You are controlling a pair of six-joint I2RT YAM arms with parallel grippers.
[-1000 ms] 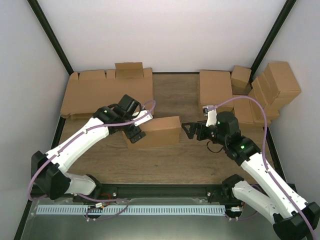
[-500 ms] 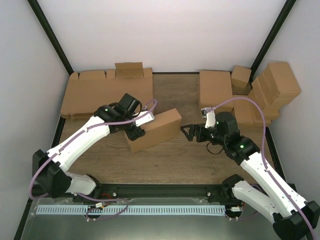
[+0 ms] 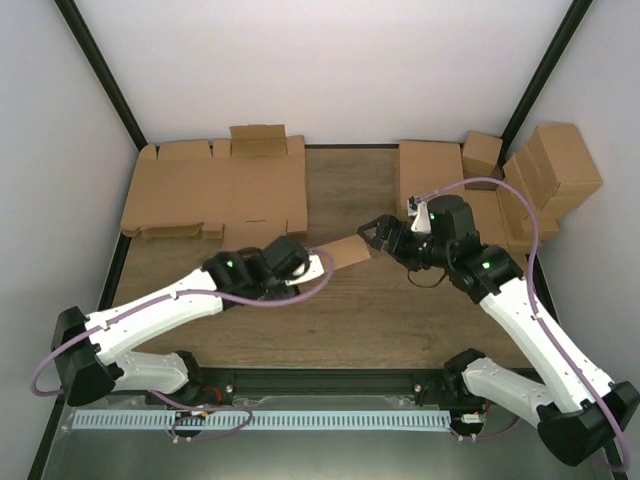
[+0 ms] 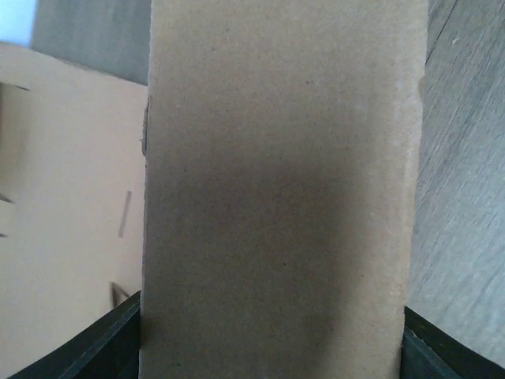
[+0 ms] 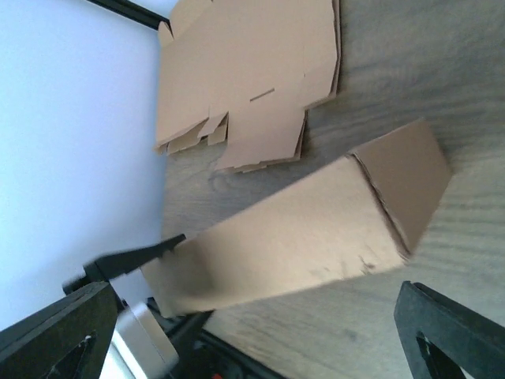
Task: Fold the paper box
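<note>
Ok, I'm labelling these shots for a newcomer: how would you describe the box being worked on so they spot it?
Look at the middle of the table, between the two arms. There the paper box, long and narrow, is gripped by the left end effector. Unlike the flat blanks far left and the stacked boxes far right, it alone is held.

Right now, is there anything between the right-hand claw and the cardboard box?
Nothing but bare wooden table: the right wrist view shows the paper box straight ahead of the open right gripper.
</note>
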